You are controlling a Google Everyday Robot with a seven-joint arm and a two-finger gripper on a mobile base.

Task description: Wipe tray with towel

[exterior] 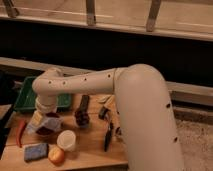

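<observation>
In the camera view, the white arm [125,90] reaches from the right across a wooden bench [92,152], bends, and drops at about nine o'clock from the bench's middle. The tool [41,117] hangs there under the wrist, right at the near edge of the green tray [23,99], which lies at the bench's ten o'clock corner. The tool is part open; whether it is holding anything, I cannot tell. Below it is a pale crumpled cloth, seemingly the towel [51,123], on the bench and off the tray, bunched over a dark red bowl [44,132]. A white cup [66,140] stands at five o'clock of the bowl. A blue sponge [36,151] and an orange fruit [56,156] lie near the front edge. A black utensil [107,136] lies at mid-bench.
</observation>
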